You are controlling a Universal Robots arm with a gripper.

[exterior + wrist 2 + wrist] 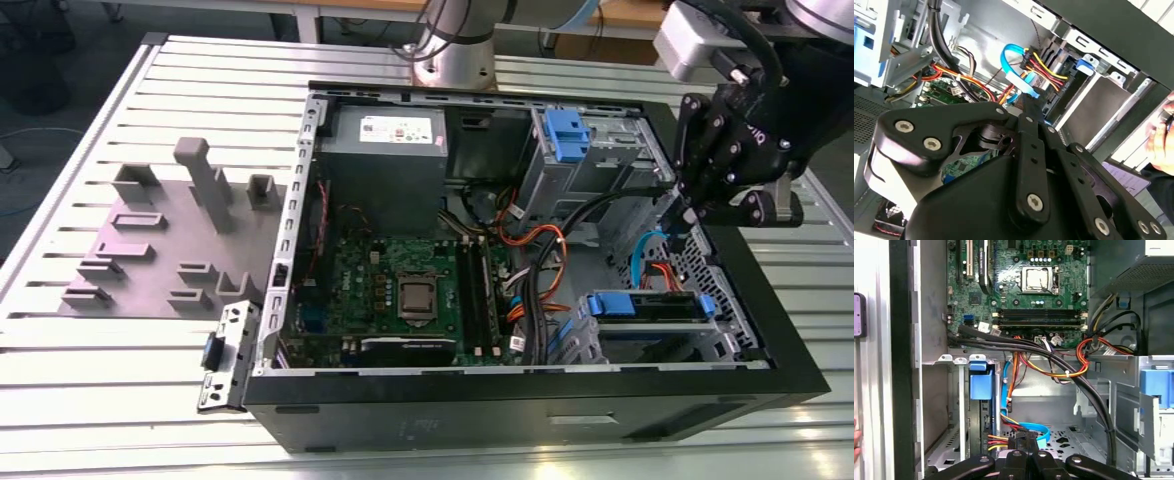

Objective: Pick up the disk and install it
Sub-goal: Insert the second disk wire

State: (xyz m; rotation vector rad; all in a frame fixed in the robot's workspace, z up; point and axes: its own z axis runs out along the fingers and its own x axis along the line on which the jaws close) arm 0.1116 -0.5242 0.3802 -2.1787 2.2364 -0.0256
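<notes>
Your open computer case point(534, 400) fills the middle of the exterior view, lying on the slatted table point(80, 370), motherboard point(400, 290) at centre. The grey power supply point(384, 150) sits toward the upper middle. The disk point(650, 307), in its blue bracket, rests in the bay at lower right of the case interior, cables plugged beside it. Your gripper point(687, 212) hangs above the case's right wall, holding nothing; its jaws are shut.
</notes>
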